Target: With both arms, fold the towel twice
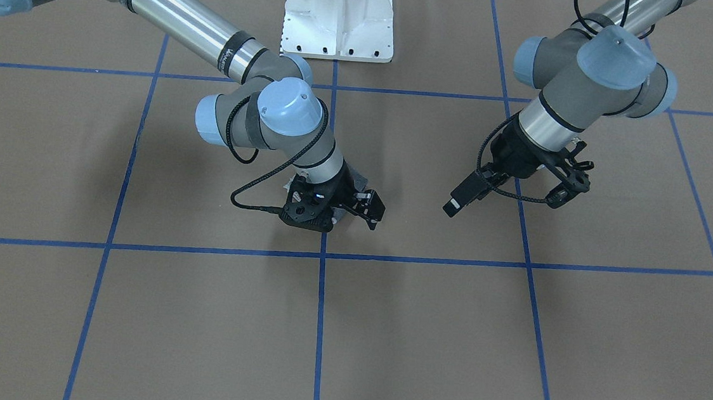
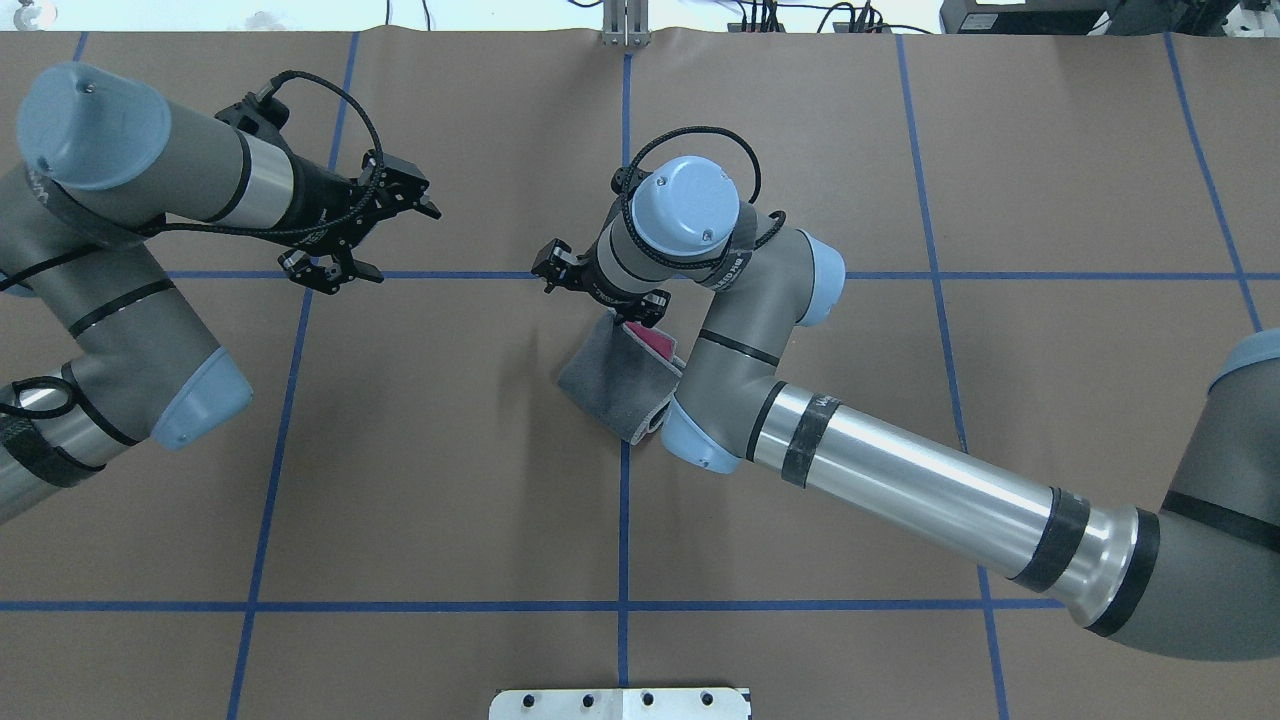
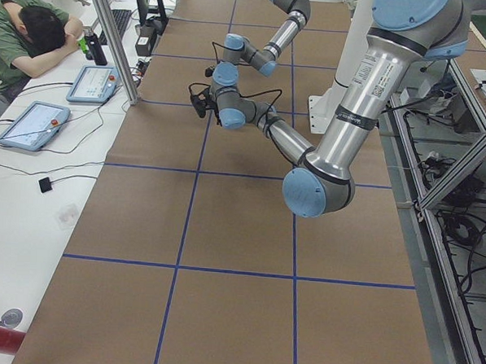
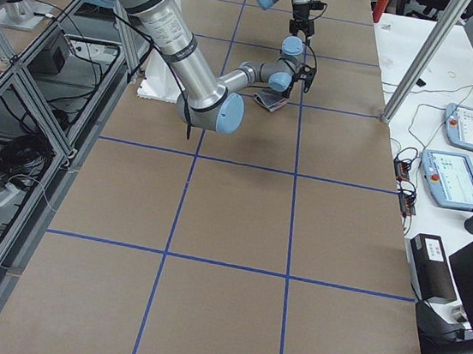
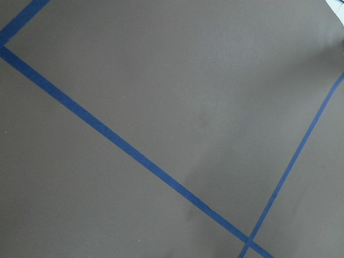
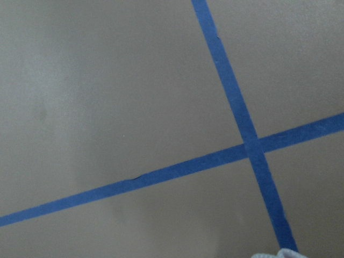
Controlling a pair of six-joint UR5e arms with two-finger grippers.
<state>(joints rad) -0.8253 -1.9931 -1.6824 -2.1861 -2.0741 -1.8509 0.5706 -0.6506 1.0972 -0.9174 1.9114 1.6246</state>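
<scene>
Right end effector point(image 1: 371, 211) is down low at the middle of the worktop point(image 2: 450, 450), right over the far edge of the towel point(image 2: 610, 380). Its jaws are wide apart, not pinching cloth. The right wrist view gives only a pale cloth corner point(image 6: 279, 253) at the bottom edge, below a cross of blue tape point(image 6: 252, 145).

The towel lies folded on the worktop, straddling the centre tape line. Its dark grey face is up, with a pink strip point(image 2: 655, 343) peeking out at the edge under that end effector. A light border shows at the near corner, and the right arm point(image 2: 900, 480) hangs partly over it. That arm reaches in long and low from the robot's right, elbow bent over the cloth.

Left end effector point(image 2: 407, 245) hangs above bare paper, well apart from the towel, fingers spread and carrying nothing. Its wrist view shows only brown paper and tape lines. The left arm point(image 2: 130, 290) is folded back on the robot's left.

The white pedestal point(image 1: 339, 14) stands between the two arms at the robot's side. Off the worktop's far side, a person point(image 3: 31, 28) sits at a side table with head down on an arm, beside two tablets.
</scene>
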